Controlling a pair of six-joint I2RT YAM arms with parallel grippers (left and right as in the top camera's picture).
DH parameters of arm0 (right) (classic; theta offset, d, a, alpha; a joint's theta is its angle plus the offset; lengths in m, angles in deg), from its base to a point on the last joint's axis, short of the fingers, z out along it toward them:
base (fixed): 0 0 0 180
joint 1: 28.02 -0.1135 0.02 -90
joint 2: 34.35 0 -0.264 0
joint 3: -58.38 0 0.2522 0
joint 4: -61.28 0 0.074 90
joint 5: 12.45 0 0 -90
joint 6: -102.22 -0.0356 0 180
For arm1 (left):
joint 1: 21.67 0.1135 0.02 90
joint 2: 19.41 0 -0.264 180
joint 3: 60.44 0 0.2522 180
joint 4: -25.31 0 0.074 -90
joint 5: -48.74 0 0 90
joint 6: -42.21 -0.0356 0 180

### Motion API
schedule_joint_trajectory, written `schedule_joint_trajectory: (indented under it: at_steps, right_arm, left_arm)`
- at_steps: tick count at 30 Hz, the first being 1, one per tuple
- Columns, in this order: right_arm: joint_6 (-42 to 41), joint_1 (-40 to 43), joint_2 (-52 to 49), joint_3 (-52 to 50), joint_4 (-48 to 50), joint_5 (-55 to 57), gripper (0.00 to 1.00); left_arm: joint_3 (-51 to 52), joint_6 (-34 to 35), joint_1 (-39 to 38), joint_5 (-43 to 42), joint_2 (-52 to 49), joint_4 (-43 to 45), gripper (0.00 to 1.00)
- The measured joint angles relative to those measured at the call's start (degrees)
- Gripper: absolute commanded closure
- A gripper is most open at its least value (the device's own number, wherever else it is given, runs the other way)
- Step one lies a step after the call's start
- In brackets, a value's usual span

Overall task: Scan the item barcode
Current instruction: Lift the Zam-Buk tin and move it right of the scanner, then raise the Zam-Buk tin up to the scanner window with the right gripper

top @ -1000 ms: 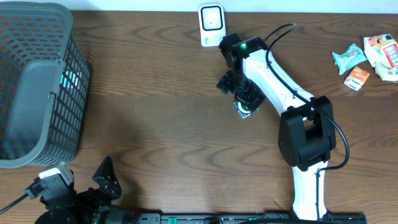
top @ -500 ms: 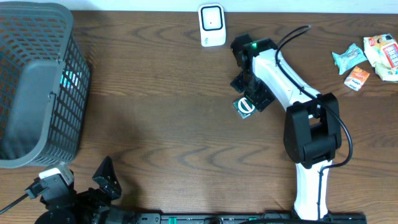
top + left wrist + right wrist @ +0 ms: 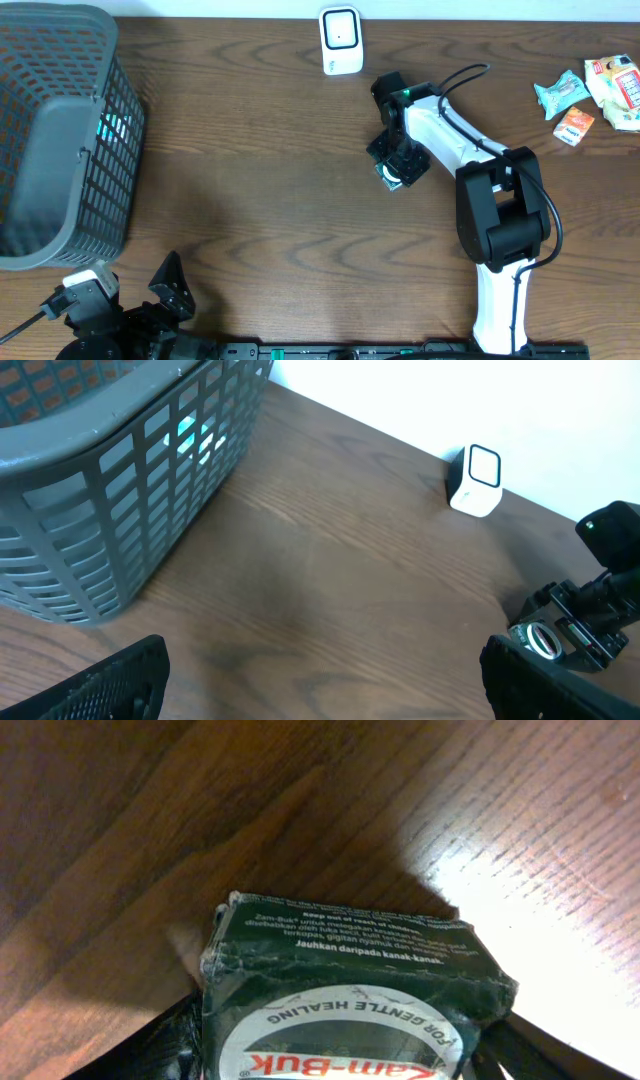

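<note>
The item is a dark green Zam-Buk box [image 3: 391,173] lying on the wooden table, below the white barcode scanner [image 3: 340,41]. My right gripper [image 3: 398,160] is down over the box. In the right wrist view the box [image 3: 350,965] fills the space between the jaws, and a dark finger sits beside each of its sides. The right gripper [image 3: 345,1045] is still closing on it. My left gripper [image 3: 323,695] hangs open and empty near the table's front left. From the left wrist view the box [image 3: 541,642] and the scanner [image 3: 474,479] are far to the right.
A grey mesh basket [image 3: 60,140] stands at the left edge, also large in the left wrist view as the basket [image 3: 110,490]. Several snack packets [image 3: 592,92] lie at the far right. The right arm's base [image 3: 498,230] stands at the front right.
The right gripper has come down over the box and narrowed from wide open with its fingers beside the box's sides. The left arm has not moved.
</note>
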Motion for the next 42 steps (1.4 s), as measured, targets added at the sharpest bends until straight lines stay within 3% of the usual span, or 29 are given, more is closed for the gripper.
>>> schedule_joint_trajectory:
  at_steps: [4,28,42]
  right_arm:
    - [3.6,0.0,0.0,-0.2,1.0,-0.6,0.4]
    - [31.3,-0.2,0.0,0.7,2.0,-4.2,0.43]
    - [44.9,-1.2,-0.7,17.5,0.2,-7.1,0.44]
  left_arm:
    - [0.0,0.0,0.0,0.0,0.0,0.0,0.02]
    - [0.0,0.0,0.0,0.0,0.0,0.0,0.03]
    - [0.0,0.0,0.0,0.0,0.0,0.0,0.02]
